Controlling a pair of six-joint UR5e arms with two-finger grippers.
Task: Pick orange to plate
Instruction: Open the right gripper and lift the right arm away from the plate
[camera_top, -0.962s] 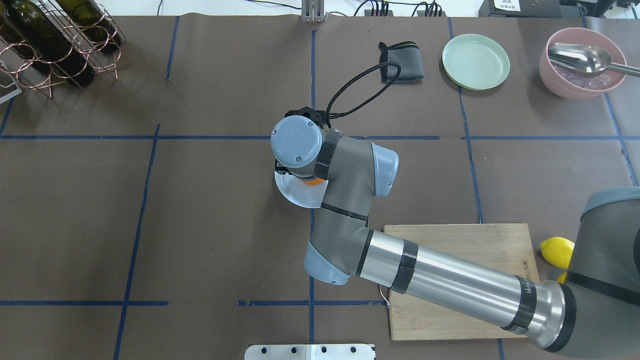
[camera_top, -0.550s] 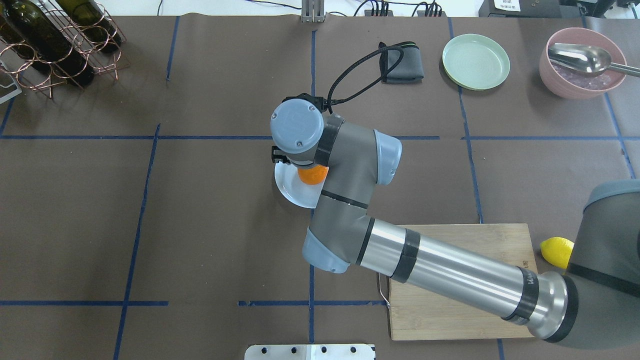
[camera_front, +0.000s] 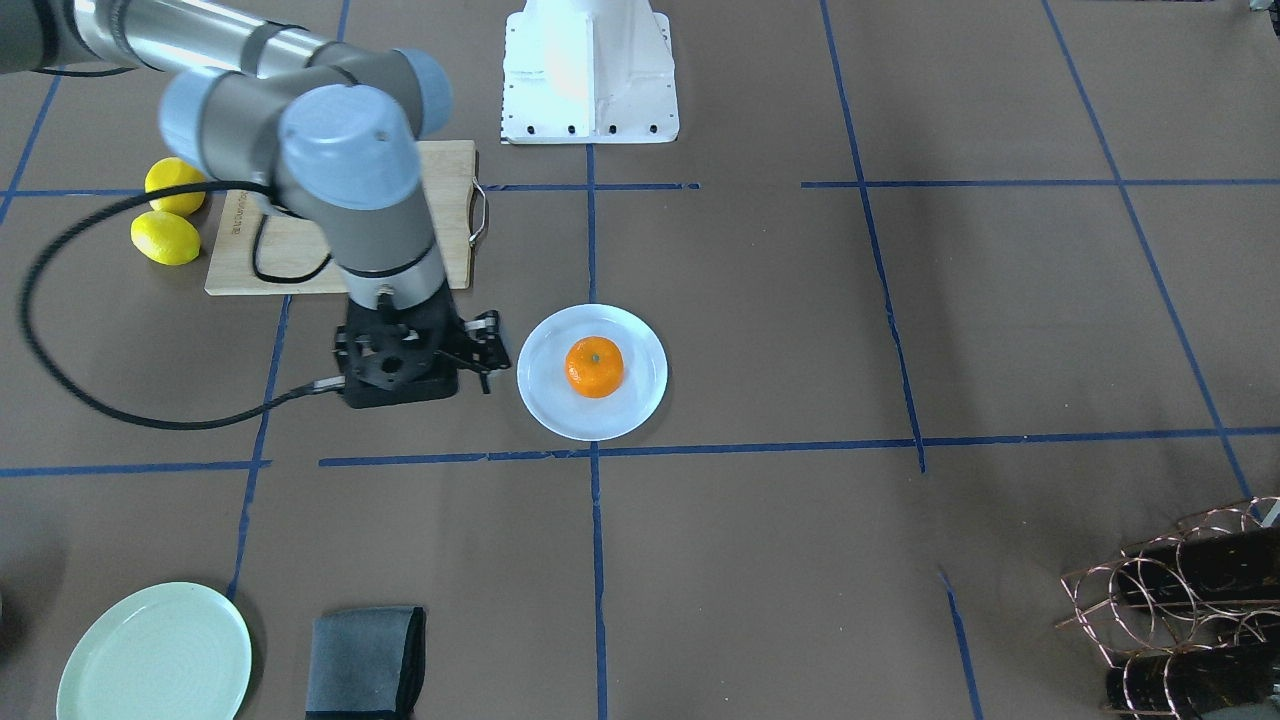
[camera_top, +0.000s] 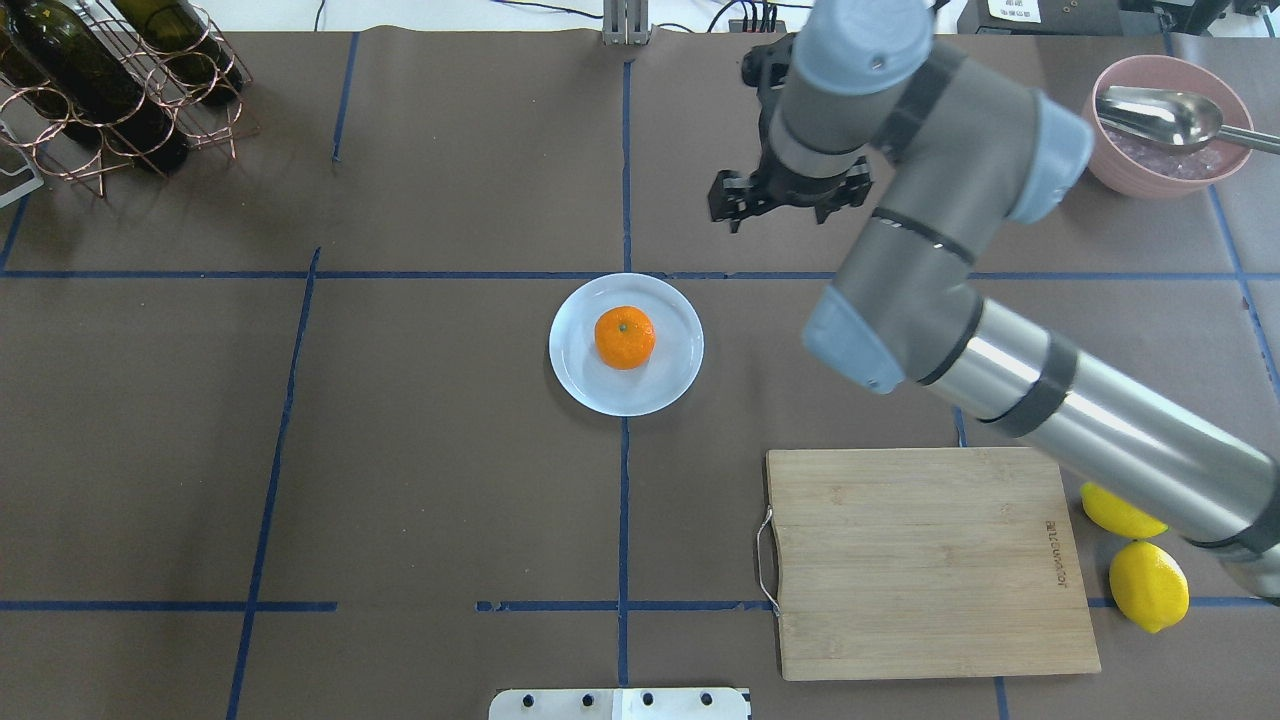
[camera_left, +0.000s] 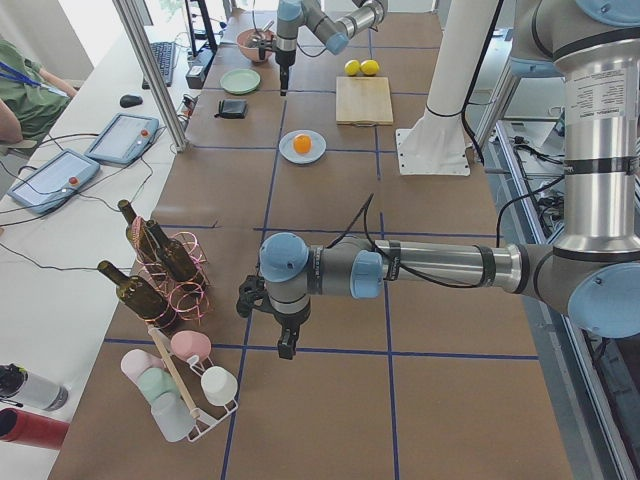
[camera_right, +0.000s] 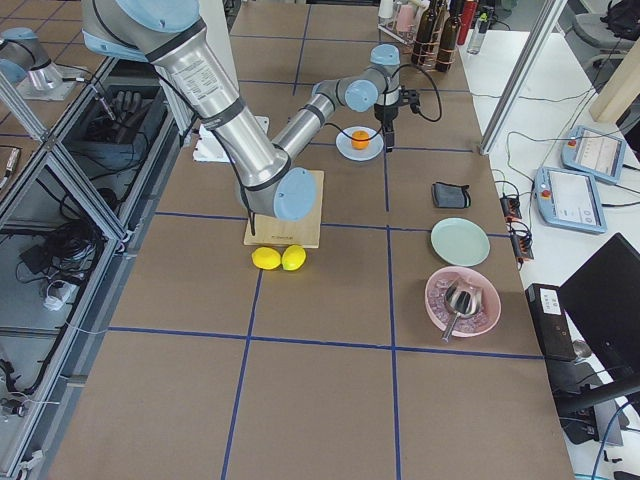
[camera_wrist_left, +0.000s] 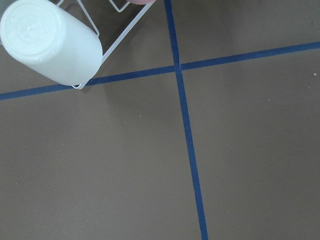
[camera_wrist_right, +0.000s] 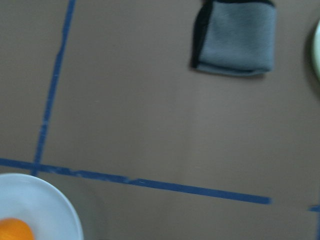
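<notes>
The orange sits near the middle of the white plate, stem dimple up, with nothing touching it; the front view shows the same orange and plate. My right gripper hangs open and empty above the table, beyond the plate and to its right; in the front view the gripper is beside the plate's edge. The right wrist view catches only a sliver of the orange. My left gripper is far off near the cup rack; it is empty, but I cannot tell whether it is open or closed.
A wooden cutting board lies near right with two lemons beside it. A pale green plate, a folded grey cloth and a pink bowl with a spoon sit at the far right. A bottle rack stands far left.
The right arm has lifted off the plate and swung away to the far right. The orange, earlier half hidden under the wrist, now lies uncovered on the plate.
</notes>
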